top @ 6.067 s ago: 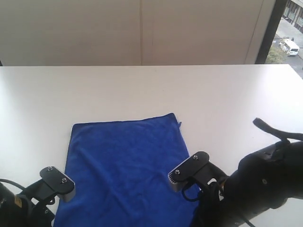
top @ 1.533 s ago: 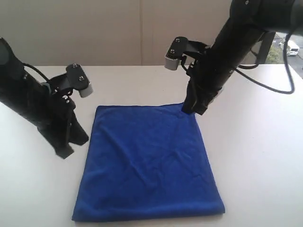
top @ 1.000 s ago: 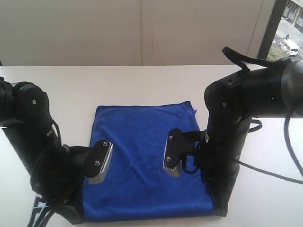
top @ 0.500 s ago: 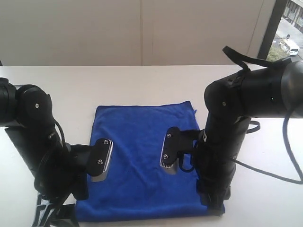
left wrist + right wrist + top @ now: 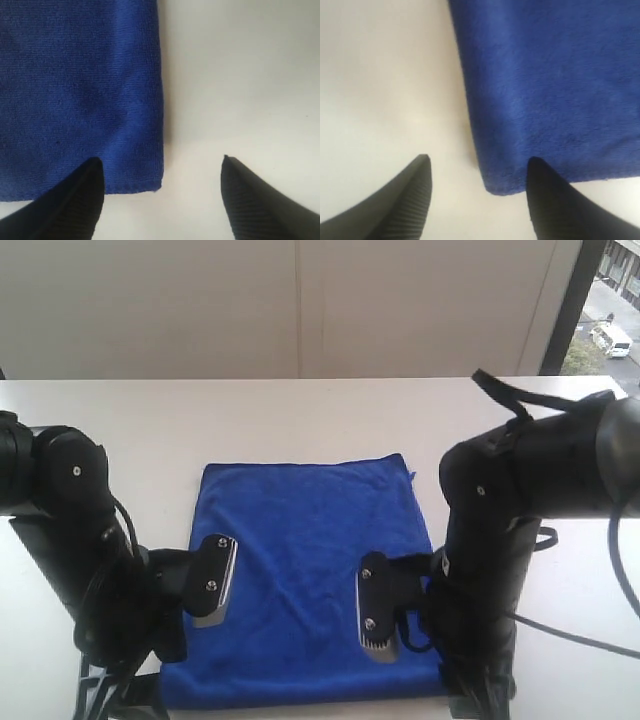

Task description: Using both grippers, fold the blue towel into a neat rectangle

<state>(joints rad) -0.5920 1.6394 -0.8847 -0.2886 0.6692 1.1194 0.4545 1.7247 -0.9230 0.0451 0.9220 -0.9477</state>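
Observation:
The blue towel (image 5: 300, 540) lies flat on the white table (image 5: 300, 420), its near edge close to the table front. My left arm (image 5: 100, 590) stands over the towel's near left corner and my right arm (image 5: 500, 560) over its near right corner. In the left wrist view my left gripper (image 5: 160, 158) is open, straddling the towel (image 5: 80, 85) corner, one black finger (image 5: 75, 200) over cloth, the other over bare table. My right gripper (image 5: 479, 157) is open likewise, astride the thick rounded corner of the towel (image 5: 550, 85). Neither holds cloth.
Silver-grey plates with screws on the left arm (image 5: 212, 580) and the right arm (image 5: 378, 615) hang above the towel. A wall and a window (image 5: 600, 310) lie beyond the table's far edge. Bare table flanks the towel.
Both arms came to the towel's near corners. In the last half second the right arm sank lower and nearer; the left arm barely moved. The towel stays put.

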